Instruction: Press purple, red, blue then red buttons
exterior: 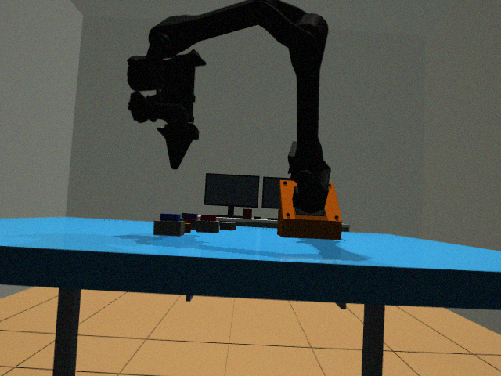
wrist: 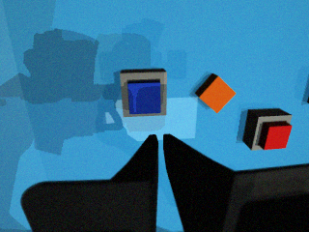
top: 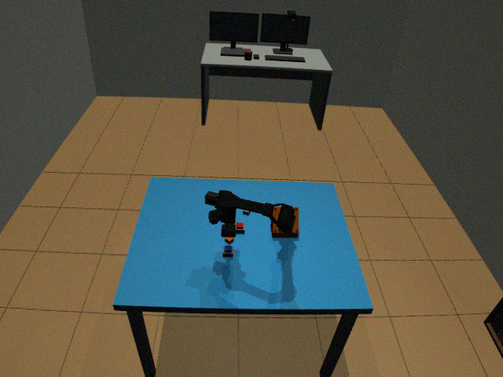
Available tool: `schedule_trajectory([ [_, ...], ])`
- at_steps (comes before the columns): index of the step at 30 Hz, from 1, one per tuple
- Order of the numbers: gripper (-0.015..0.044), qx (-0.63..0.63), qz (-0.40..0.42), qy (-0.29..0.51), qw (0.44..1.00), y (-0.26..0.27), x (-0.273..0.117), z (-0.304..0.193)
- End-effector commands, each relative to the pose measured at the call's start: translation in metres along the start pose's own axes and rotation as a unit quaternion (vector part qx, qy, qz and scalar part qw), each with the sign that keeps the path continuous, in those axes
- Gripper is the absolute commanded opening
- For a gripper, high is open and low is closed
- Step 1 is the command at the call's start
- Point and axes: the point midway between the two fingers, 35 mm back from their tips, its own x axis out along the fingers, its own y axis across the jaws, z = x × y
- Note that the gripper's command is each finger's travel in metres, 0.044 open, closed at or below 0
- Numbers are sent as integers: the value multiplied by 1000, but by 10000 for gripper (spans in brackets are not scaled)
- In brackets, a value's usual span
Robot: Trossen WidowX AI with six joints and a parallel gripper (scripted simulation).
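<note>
The blue button (top: 228, 248) (exterior: 170, 217) (wrist: 145, 98) stands raised on its grey housing. The red button (top: 240, 225) (exterior: 208, 217) (wrist: 277, 136) is also raised, to the right of the blue one in the wrist view. The purple button (exterior: 189, 215) shows behind them in the exterior view and is hidden by the arm in the top view. My gripper (exterior: 174, 166) (wrist: 159, 141) is shut and empty, pointing down. It hangs well above the buttons, touching none. In the wrist view its fingertips appear just below the blue button's housing.
An orange block (top: 229, 239) (exterior: 187, 227) (wrist: 217, 94) lies between the blue and red buttons. A grey block (top: 246, 212) (exterior: 228, 225) lies behind the red button. The arm's orange base (top: 285, 234) (exterior: 309, 229) stands to the right on the blue table (top: 324, 283) (exterior: 404, 251).
</note>
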Motion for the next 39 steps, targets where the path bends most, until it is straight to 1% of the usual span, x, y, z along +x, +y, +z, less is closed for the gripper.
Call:
schedule_trajectory([
  [1,20,-3,1,-4,1000,5,15,1],
  [3,20,-3,1,-4,1000,6,41,2],
  [5,20,-2,3,-4,1000,6,57,1],
  [11,20,-2,3,-4,1000,7,60,0],
  [31,20,-2,4,-5,1000,7,92,1],
  [39,20,-2,4,-5,1000,7,93,1],
])
